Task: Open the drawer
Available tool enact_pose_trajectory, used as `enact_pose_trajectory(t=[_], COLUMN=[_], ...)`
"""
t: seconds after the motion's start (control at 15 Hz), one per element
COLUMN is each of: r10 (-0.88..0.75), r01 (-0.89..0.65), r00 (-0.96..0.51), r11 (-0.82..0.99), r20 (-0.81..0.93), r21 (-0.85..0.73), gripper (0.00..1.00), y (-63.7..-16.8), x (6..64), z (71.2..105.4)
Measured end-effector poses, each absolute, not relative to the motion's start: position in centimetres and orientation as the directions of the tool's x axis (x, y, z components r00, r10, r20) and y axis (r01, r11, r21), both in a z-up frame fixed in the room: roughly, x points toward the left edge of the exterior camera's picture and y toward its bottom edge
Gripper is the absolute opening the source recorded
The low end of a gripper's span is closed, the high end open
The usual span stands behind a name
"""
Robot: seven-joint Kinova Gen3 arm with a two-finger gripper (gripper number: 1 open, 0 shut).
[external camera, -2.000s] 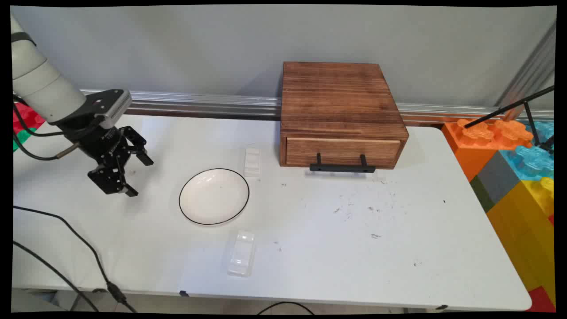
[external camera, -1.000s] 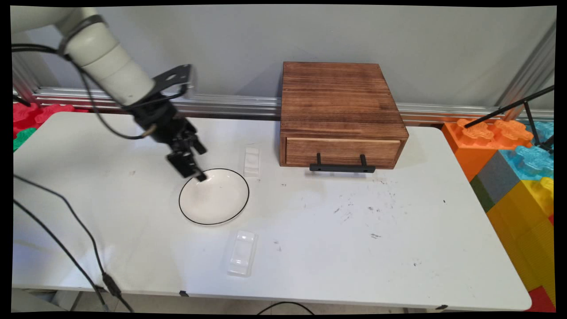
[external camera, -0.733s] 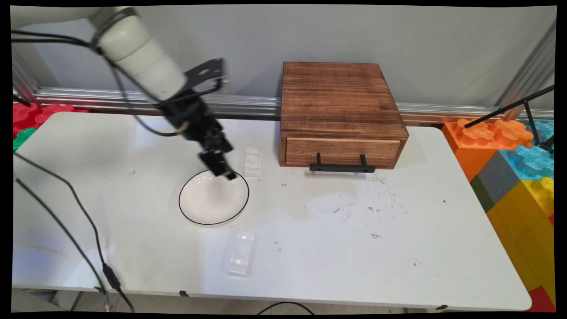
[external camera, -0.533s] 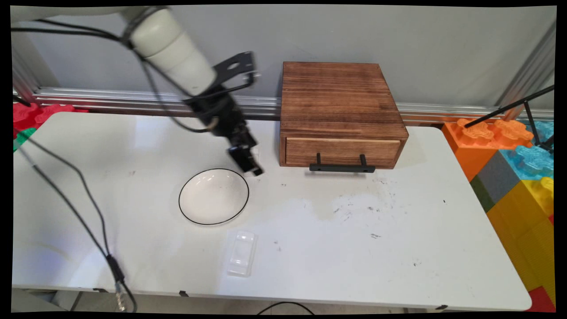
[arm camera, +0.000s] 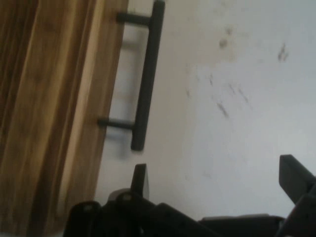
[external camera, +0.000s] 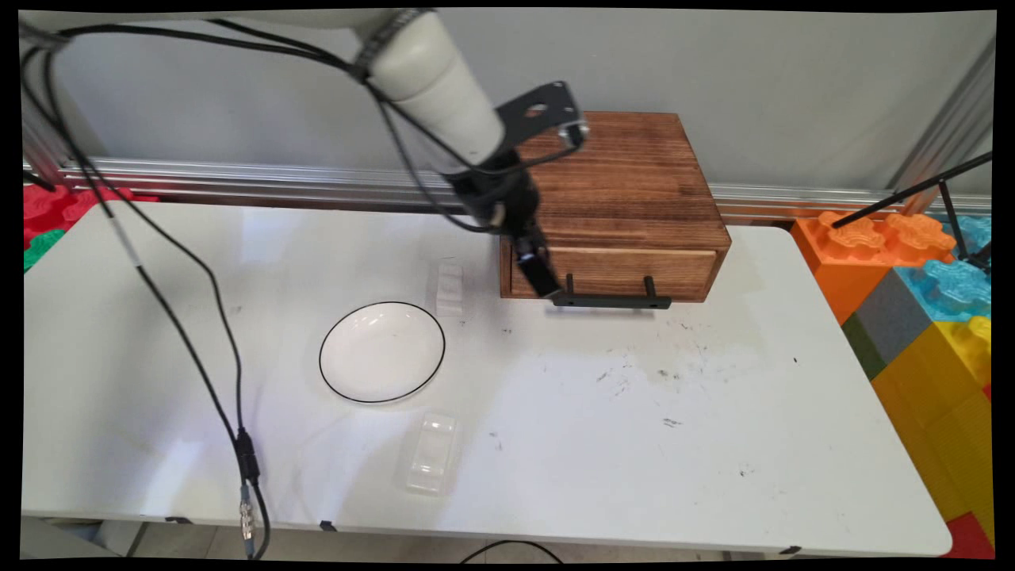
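Gripper, fingers spread and empty, poised beside the near end of the drawer handle; the bar's long axis runs directly ahead of one fingertip.

White table bears drawer box, plate.

Probably a robotics lab: white table, aluminium rail, giant toy blocks.
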State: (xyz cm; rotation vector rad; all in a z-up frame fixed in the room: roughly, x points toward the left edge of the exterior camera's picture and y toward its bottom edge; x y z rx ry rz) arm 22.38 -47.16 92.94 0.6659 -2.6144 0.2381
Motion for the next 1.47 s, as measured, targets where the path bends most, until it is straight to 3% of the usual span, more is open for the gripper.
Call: enact_pose_trajectory(t=[0.47,1.47], r10=[-0.365,-0.220], r01=[-0.454,-0.309], r00=[-0.821,-0.906], r11=[0.883,0.927], r20=[0.439,0.361], r21=[-0.116,-0.212], gripper=[1.00,1.00], y=[-50.3,-53.4], x=[16.7,12.5], z=[90.1,81.9])
